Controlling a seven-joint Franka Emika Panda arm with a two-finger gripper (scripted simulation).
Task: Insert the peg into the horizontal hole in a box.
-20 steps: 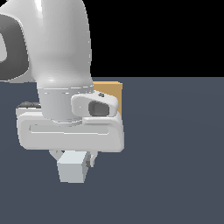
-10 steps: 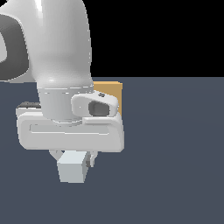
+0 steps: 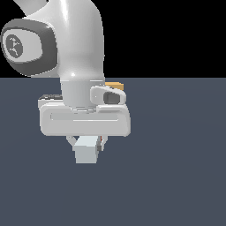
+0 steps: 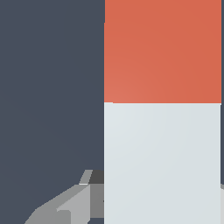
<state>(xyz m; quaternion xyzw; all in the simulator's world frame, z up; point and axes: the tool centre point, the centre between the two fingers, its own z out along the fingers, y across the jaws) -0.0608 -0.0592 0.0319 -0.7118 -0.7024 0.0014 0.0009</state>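
My gripper (image 3: 87, 143) is shut on the peg (image 3: 86, 151). In the exterior view the peg's pale grey-white end face points at the camera below the white hand, and a sliver of its red part (image 3: 102, 142) shows beside it. The right half of the wrist view is filled by the peg (image 4: 162, 157), pale near the fingers (image 4: 70, 205) and red-orange (image 4: 162, 52) farther out. Behind the arm only a small tan corner of the box (image 3: 116, 84) shows. The hole is hidden.
The arm's white body (image 3: 79, 53) fills the upper part of the exterior view towards its left and covers most of the box. A flat dark grey-blue floor (image 3: 176, 167) spreads all around.
The hand with the peg has shifted up and towards the exterior view's right. It now covers much more of the box than before.
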